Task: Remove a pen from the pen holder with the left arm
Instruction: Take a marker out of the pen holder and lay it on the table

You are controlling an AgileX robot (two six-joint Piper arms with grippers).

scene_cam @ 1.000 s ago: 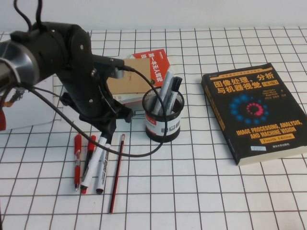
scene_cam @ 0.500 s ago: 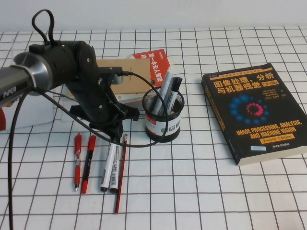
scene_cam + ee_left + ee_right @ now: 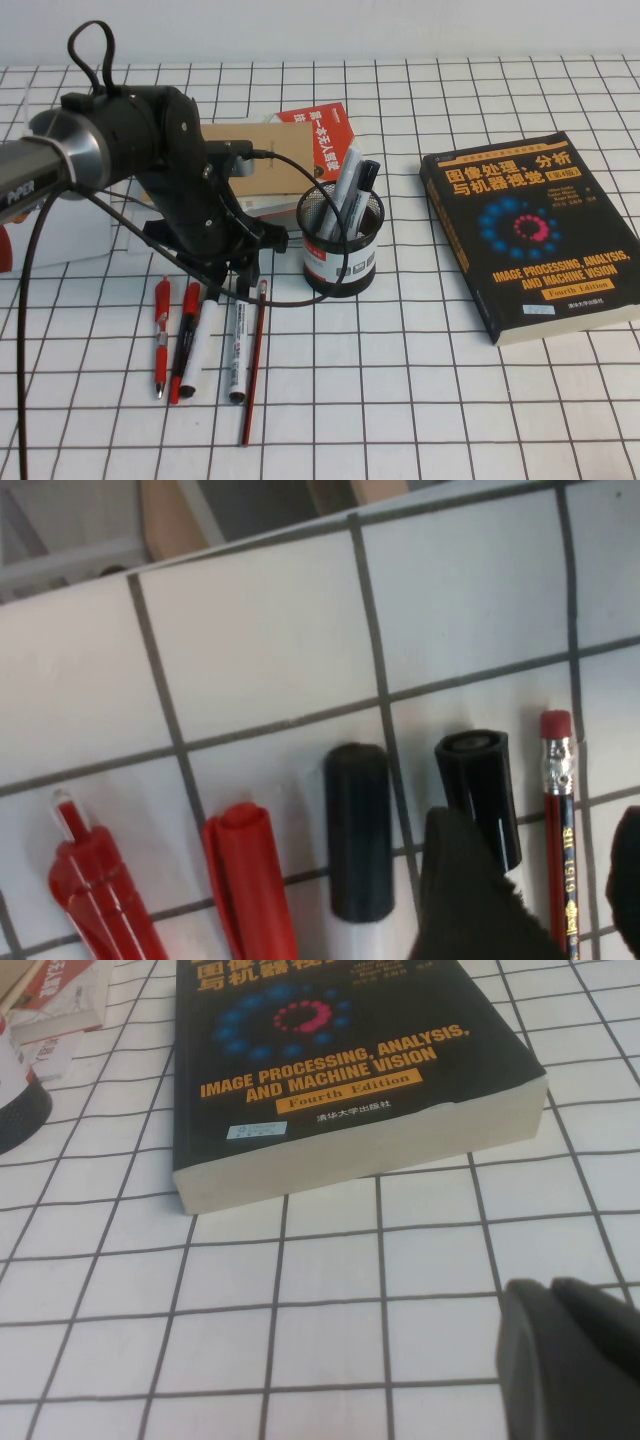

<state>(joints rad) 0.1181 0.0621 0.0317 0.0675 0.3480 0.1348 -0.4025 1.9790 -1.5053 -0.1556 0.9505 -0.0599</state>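
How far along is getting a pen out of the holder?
Done: two markers lie on the table, outside the holder. In hand: nothing; the open left tool hangs low over them. Left: lifting the arm away. Right tool waits near the book.

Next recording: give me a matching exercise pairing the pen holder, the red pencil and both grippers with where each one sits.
Column A
1. mesh pen holder
2. red pencil
3. left gripper
4. right gripper

Column B
a. above the table, near the black textbook
b. upright, markers inside
c. over the top ends of the laid-out pens, jaws apart
d. lying rightmost in the row of pens

Pairs: 1-b, 2-d, 3-c, 4-a
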